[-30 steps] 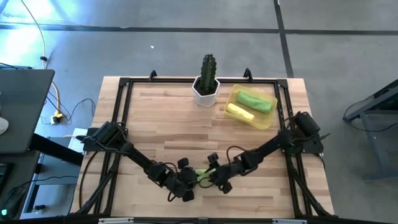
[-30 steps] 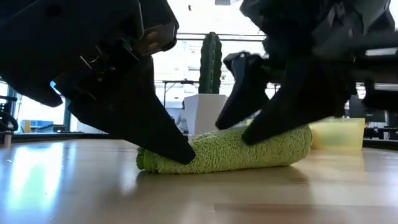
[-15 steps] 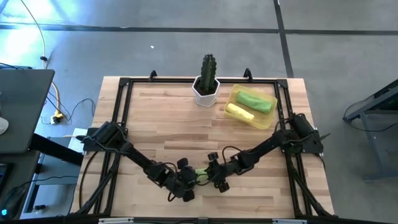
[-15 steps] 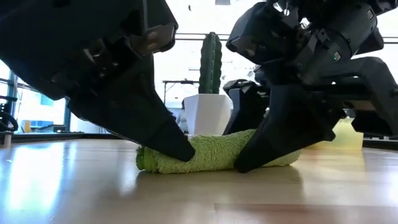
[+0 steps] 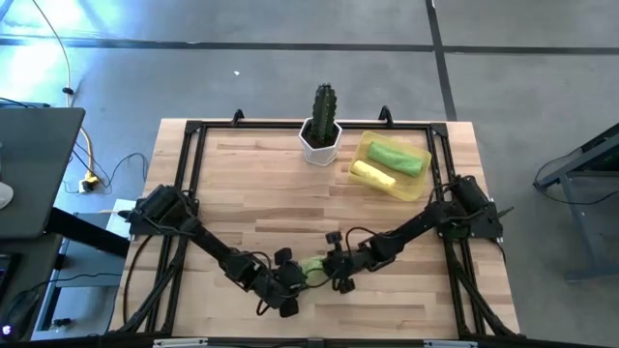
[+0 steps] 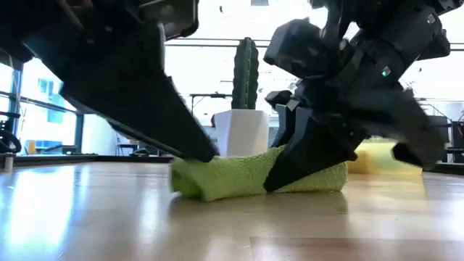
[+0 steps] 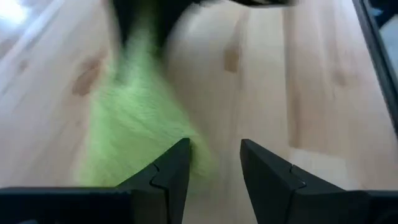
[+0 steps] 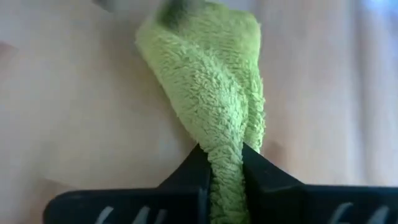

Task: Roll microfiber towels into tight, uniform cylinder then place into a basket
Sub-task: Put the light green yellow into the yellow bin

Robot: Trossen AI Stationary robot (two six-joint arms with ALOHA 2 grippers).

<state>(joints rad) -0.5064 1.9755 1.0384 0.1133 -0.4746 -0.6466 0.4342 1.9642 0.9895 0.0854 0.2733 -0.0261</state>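
Right wrist view: the soft, light rolled green towel (image 8: 214, 118) is pinched at its end by the right gripper (image 8: 222, 163); the left gripper (image 7: 211, 165) stands open beside it.

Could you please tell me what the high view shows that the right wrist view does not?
Only the high view shows the basket holding two rolled towels, and the cactus pot. Only the right wrist view shows the right end effector pinching the green towel between its fingers. Both show that towel on the wooden table.
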